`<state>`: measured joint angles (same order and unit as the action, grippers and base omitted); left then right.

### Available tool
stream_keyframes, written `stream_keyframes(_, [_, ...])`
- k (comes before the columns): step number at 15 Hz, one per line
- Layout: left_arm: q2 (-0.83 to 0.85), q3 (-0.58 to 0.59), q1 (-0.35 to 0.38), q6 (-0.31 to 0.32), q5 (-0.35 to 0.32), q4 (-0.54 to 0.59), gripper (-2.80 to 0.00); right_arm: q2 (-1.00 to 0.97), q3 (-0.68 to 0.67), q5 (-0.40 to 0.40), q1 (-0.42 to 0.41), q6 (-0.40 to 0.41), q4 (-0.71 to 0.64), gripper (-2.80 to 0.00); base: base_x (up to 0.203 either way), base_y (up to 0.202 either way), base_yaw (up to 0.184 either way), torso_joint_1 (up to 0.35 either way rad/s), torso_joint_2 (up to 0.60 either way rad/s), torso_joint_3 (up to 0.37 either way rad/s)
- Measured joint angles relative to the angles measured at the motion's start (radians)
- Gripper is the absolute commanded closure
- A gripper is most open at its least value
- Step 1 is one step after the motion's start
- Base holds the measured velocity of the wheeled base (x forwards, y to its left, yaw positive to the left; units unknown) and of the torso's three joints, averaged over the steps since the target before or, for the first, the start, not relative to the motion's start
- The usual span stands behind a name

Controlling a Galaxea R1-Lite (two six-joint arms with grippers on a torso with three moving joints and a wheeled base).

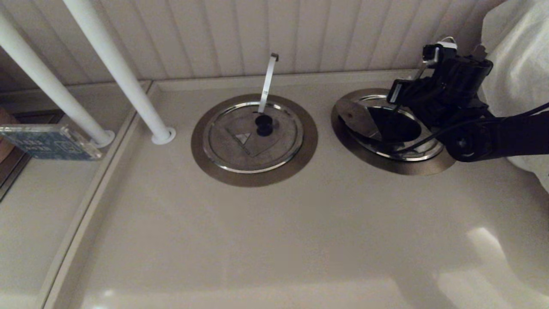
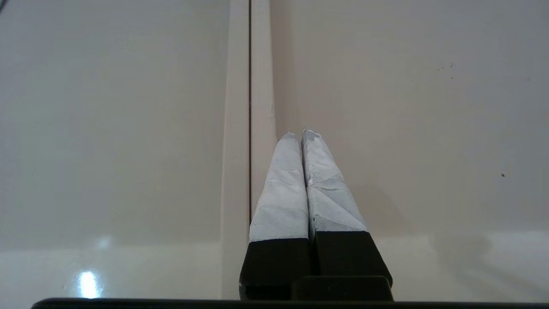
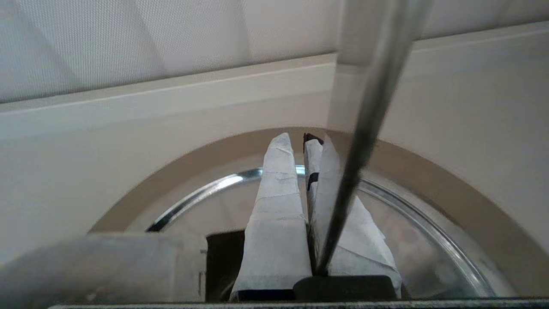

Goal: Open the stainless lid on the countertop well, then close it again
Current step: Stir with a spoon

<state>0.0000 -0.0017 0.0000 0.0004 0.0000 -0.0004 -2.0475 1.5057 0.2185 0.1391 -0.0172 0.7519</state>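
Note:
The countertop well (image 1: 386, 165) sits at the right of the beige counter. On it the stainless lid (image 1: 356, 113) has its wedge flap swung up, baring a dark opening (image 1: 394, 124). My right gripper (image 1: 401, 96) hangs over this lid. In the right wrist view the slanting metal strip (image 3: 369, 111) runs down into the narrow gap of the right gripper (image 3: 302, 139), whose taped fingers (image 3: 279, 206) are shut on it, above the lid's shiny rim (image 3: 206, 189). The lid's knob is hidden. My left gripper (image 2: 300, 133) is shut on nothing above a counter seam (image 2: 249, 107).
A second identical well with a closed lid (image 1: 253, 146), black knob (image 1: 264, 124) and upright strip (image 1: 268, 79) lies at the centre. Two white poles (image 1: 111, 64) slant at the left, beside a blue box (image 1: 47, 141). White cloth (image 1: 519, 56) hangs at the right.

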Motion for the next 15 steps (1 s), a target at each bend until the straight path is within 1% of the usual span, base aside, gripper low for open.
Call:
stream_keyframes(3, [0.000,0.000,0.000,0.000,0.000,0.000,0.00,0.033,-0.040,-0.025,0.004,0.010,-0.012,0.00,0.000,0.000,0.000,0.000,0.00,0.000])
stream_keyframes(5, [0.000,0.000,0.000,0.000,0.000,0.000,0.00,0.045,-0.061,-0.044,-0.013,0.045,-0.022,0.00,0.000,0.000,0.000,0.000,0.00,0.000])
stream_keyframes(8, [0.000,0.000,0.000,0.000,0.000,0.000,0.00,0.045,-0.067,-0.044,-0.048,0.096,-0.023,0.00,0.000,0.000,0.000,0.000,0.00,0.000])
stream_keyframes(11, [0.000,0.000,0.000,0.000,0.000,0.000,0.00,0.030,-0.045,-0.041,-0.058,0.098,-0.016,0.00,0.000,0.000,0.000,0.000,0.00,0.000])
stream_keyframes(13, [0.000,0.000,0.000,0.000,0.000,0.000,0.00,0.003,-0.005,-0.019,-0.059,0.094,-0.013,0.00,0.000,0.000,0.000,0.000,0.00,0.000])
stream_keyframes(15, [0.000,0.000,0.000,0.000,0.000,0.000,0.00,-0.021,0.030,-0.001,-0.054,0.065,-0.013,0.00,0.000,0.000,0.000,0.000,0.00,0.000])
